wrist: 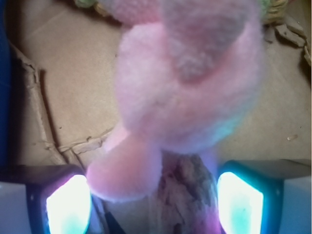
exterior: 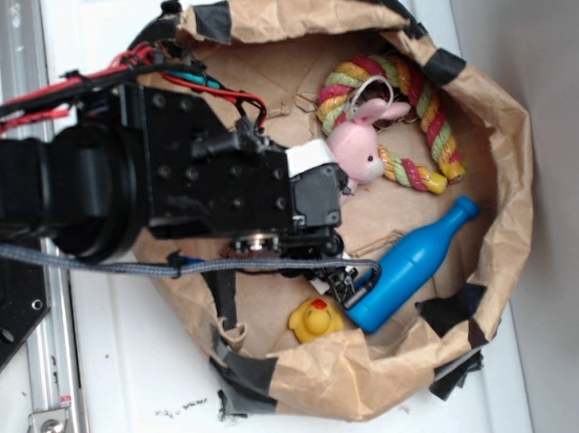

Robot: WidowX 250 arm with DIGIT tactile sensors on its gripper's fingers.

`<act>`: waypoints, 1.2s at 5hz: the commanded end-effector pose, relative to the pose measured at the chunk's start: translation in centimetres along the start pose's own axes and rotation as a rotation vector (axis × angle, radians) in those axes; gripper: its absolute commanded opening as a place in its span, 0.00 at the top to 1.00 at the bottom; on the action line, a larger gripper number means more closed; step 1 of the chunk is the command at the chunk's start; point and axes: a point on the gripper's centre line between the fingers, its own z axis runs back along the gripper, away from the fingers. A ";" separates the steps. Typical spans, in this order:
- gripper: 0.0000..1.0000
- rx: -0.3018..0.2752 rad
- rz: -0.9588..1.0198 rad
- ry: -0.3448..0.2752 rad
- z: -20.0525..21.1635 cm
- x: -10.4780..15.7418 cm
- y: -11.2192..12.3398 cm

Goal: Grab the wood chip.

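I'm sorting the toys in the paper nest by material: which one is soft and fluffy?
The pink bunny, lying against the rope ring. Its fuzzy plush sets it apart from the smooth blue bottle and the glossy yellow duck.

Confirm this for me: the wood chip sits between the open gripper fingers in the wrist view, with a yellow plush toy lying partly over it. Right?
Not quite. The plush toy is pink, not yellow; the wrist view shows it, and the exterior view confirms. The rest holds: the wood chip lies between the open gripper fingers, its top end under the toy.
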 end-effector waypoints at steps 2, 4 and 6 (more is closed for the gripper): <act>1.00 0.019 0.037 0.040 1.9 -0.2 1.1; 1.00 0.061 -0.003 -0.031 5.5 0.5 1.2; 1.00 0.051 -0.061 -0.115 13.6 0.3 0.2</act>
